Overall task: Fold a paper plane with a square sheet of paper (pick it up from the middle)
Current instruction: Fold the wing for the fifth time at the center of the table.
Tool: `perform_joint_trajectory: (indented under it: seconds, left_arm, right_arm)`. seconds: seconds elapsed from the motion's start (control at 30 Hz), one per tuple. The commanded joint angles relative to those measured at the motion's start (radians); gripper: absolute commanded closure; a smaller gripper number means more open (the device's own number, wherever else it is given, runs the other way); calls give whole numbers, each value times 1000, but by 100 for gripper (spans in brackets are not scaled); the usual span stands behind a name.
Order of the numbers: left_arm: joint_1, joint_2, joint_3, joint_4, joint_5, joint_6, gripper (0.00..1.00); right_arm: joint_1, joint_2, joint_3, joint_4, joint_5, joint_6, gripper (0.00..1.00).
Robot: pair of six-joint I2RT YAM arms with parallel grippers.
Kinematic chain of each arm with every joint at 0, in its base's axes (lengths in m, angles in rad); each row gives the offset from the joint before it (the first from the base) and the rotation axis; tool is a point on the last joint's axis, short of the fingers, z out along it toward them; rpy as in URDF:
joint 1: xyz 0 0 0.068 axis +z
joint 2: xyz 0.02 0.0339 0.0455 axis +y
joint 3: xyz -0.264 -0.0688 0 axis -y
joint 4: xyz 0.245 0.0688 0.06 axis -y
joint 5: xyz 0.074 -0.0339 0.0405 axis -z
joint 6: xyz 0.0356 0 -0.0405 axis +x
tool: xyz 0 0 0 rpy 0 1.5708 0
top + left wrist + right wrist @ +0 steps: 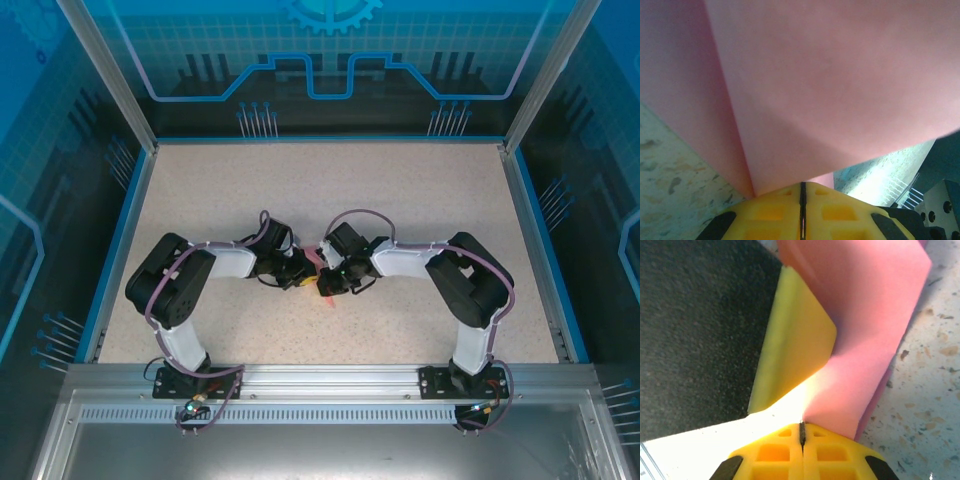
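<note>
Right now both arms are bent inward over the speckled tabletop (420,200), and from the overhead camera I see their wrists almost touching near its middle. The left hand (298,279) and the right hand (326,284) point at each other. The pink sheet of paper (327,297) shows as a small sliver between and just below them, mostly hidden by the black wrist housings.

Through the left wrist camera the two yellow fingertips (775,210) are pressed together, with only a thin dark seam between them. The sheet (830,90) rises straight out of that seam, so this hand is clenched on the paper. The paper spreads wide above the fingers with a sharp crease running up and to the left, and one panel is darker than the other. Tabletop shows beneath it at the lower left and lower right.

The right wrist camera tells the same story — its yellow fingertips (775,455) are closed tight, and the pink sheet (865,330) comes up from the seam and leans to the right, a second layer peeking out along its right edge. A flat yellow pad (795,350) lies against the sheet's left face, with a dark, grainy surface (690,330) beside it. I cannot tell for certain what either belongs to.
</note>
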Motion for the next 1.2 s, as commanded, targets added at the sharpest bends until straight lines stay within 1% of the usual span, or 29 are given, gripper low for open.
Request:
perform_joint_trajectory:
  seconds: [0.0,0.43,0.8,0.93,1.07,1.17]
  left_arm:
    - [0,46,-4,-91,-104,25,89]
    - [0,50,-1,-115,-124,31,90]
    - [0,44,-2,-122,-131,32,90]
    - [-1,45,1,-116,-125,32,90]
    - [-1,45,1,-115,-119,33,90]
    - [0,43,3,-112,-116,33,90]
  right_arm:
    - [-8,13,-57,-81,-28,-26,100]
    - [-7,-67,-120,-86,-70,-36,100]
    - [-5,-131,-237,-137,-83,-59,100]
    - [-5,-183,-228,-144,-70,-63,100]
    - [-5,-259,-201,-111,-51,-60,99]
    - [-3,-251,-163,-66,-45,-48,99]
